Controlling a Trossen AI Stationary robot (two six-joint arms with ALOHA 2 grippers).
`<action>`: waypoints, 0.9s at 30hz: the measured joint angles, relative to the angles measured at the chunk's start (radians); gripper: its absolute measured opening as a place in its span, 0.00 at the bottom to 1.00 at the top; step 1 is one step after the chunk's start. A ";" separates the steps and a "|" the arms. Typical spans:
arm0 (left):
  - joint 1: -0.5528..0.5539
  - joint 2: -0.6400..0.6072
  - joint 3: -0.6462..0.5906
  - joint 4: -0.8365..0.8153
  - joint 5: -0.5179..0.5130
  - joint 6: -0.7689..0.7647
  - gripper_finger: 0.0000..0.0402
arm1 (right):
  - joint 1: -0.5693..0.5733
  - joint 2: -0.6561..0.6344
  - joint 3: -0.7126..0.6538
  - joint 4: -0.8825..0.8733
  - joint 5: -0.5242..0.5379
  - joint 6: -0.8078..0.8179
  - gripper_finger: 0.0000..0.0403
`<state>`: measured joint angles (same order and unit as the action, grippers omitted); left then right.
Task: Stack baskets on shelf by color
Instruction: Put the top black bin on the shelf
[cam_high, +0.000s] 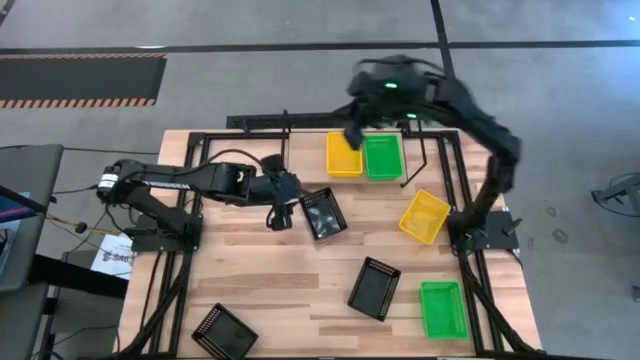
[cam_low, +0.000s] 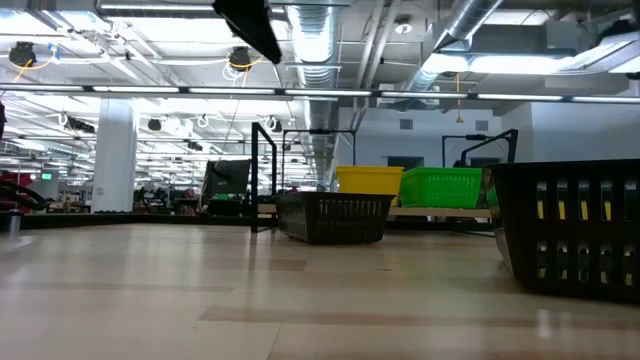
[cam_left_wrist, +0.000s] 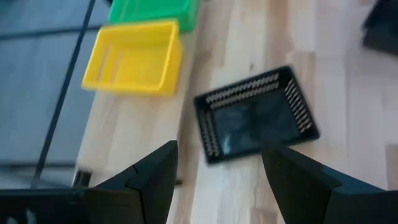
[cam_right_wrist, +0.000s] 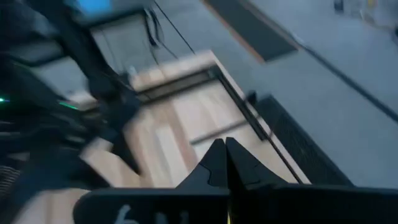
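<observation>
black basket (cam_high: 323, 214) just beside open left tool (cam_high: 281, 217)

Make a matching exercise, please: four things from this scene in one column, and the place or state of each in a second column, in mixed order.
Things:
1. left pincer
2. right pincer
3. yellow basket on the shelf
4. green basket off the shelf

Places or states:
A. shut, empty, raised over the shelf's far side
B. beside a green basket on the shelf
C. open, beside a black basket
D. near the table's front right corner

Pairs: 1-C, 2-A, 3-B, 4-D
</observation>
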<state>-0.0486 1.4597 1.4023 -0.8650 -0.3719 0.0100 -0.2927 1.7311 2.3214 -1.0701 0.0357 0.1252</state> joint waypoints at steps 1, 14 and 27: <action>0.000 0.000 -0.012 0.023 0.008 0.016 0.55 | 0.021 -0.028 0.000 0.001 0.009 0.005 0.00; 0.023 0.000 -0.067 0.103 0.185 0.048 0.55 | 0.322 -0.180 0.000 0.065 0.202 0.044 0.00; -0.070 0.226 -0.067 0.125 0.225 0.657 0.55 | 0.412 -0.234 0.000 0.029 0.089 0.049 0.01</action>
<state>-0.1184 1.6854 1.3350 -0.7397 -0.1472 0.6669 0.1192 1.4969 2.3212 -1.0408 0.1247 0.1739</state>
